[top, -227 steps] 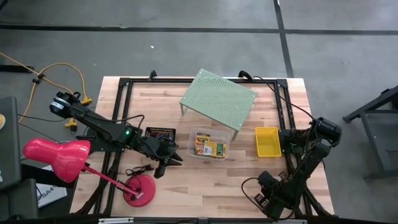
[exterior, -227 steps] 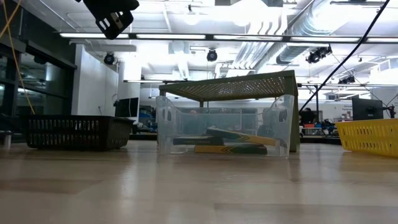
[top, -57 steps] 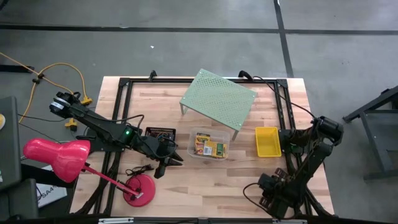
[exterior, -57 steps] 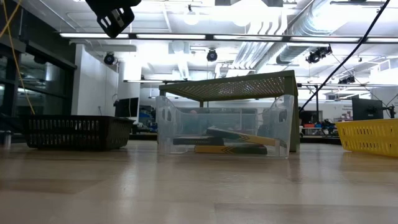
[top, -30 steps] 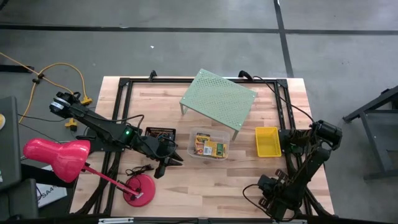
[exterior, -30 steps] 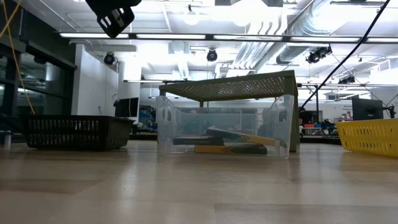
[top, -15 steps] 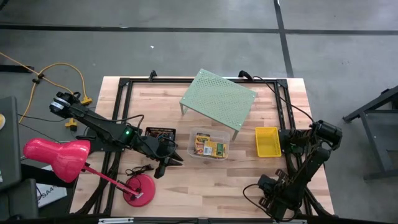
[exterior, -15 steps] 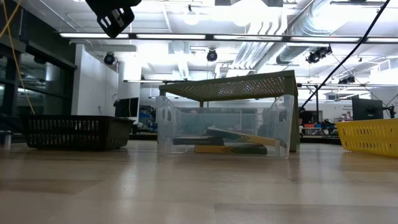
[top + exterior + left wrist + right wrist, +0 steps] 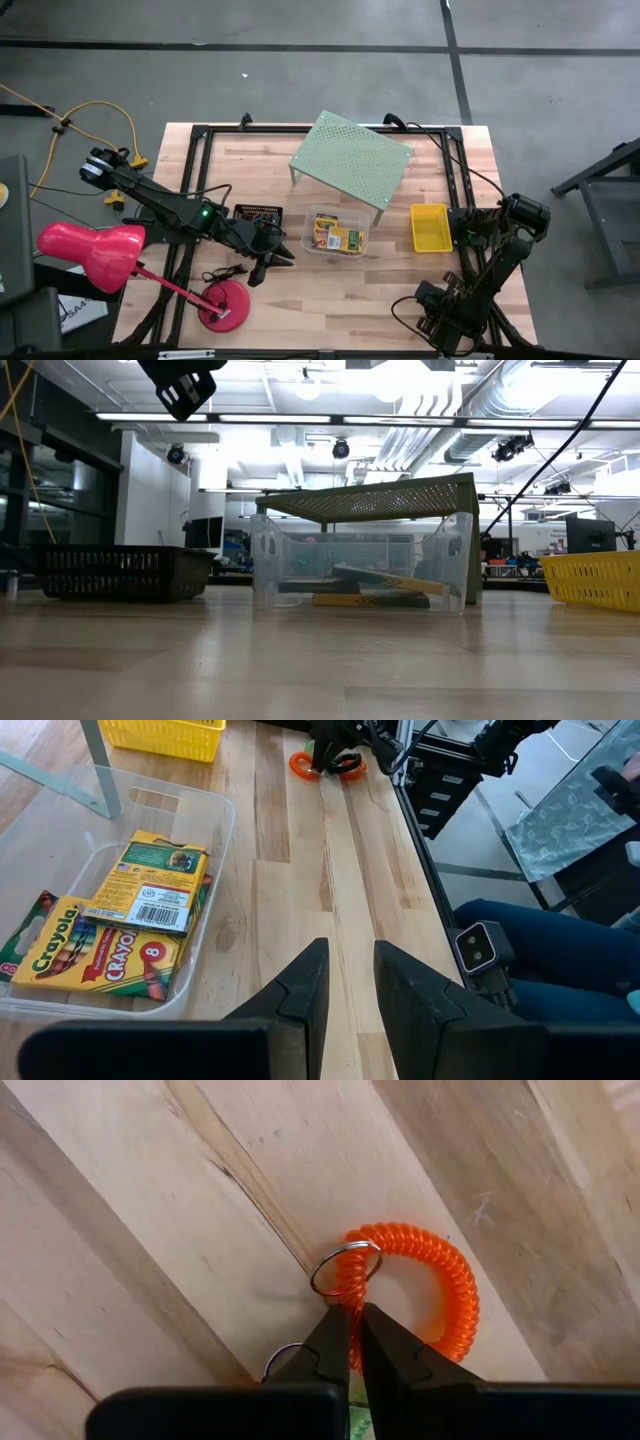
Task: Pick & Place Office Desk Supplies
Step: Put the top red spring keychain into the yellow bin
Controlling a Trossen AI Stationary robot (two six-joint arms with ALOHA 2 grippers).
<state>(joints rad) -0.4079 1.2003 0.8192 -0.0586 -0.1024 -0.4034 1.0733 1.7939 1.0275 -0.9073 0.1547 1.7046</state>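
just crayon boxes (image 9: 120,920) inside clear tub (image 9: 215,820)

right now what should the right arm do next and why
Probably lift straight up a little. The right end effector has its fingers pinched on the orange coil band lying flat on the table, beside its metal ring. A short rise would test the grip before carrying it toward the yellow basket. The left end effector waits near the clear tub.

Clear tub (image 9: 360,560) (boxes (image 9: 370,585) inside), mesh tray (image 9: 125,572), yellow basket (image 9: 597,580)
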